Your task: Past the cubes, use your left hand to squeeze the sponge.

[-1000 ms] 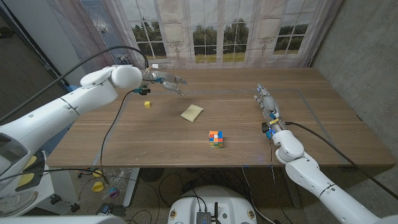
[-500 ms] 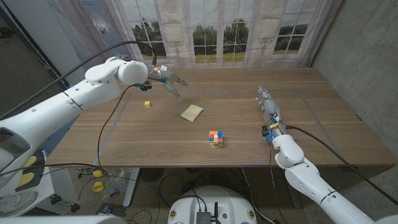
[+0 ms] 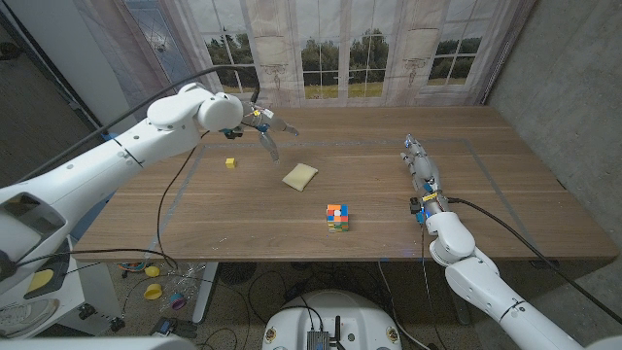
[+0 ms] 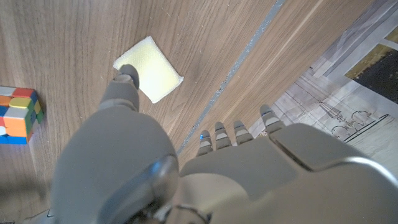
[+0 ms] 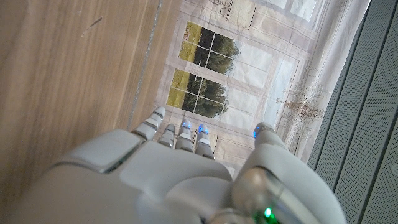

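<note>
Left hand (image 3: pixel 264 128) hovered with fingers spread and empty, yellow sponge (image 3: pixel 300 176) just beyond its fingertips, right hand (image 3: pixel 419 163) open, fingers extended

Just beyond the left hand (image 4: pixel 186 168), with its smooth, faintly glossy grey plastic shell, the sponge (image 4: pixel 149 76) looks pale yellow, matt and finely pored, soft like foam. It lies on a table (image 3: pixel 505 194) of matt brown wood with visible grain. Farther from the wrist, the multicoloured cube (image 4: pixel 20 115) shows shiny plastic faces.
</note>
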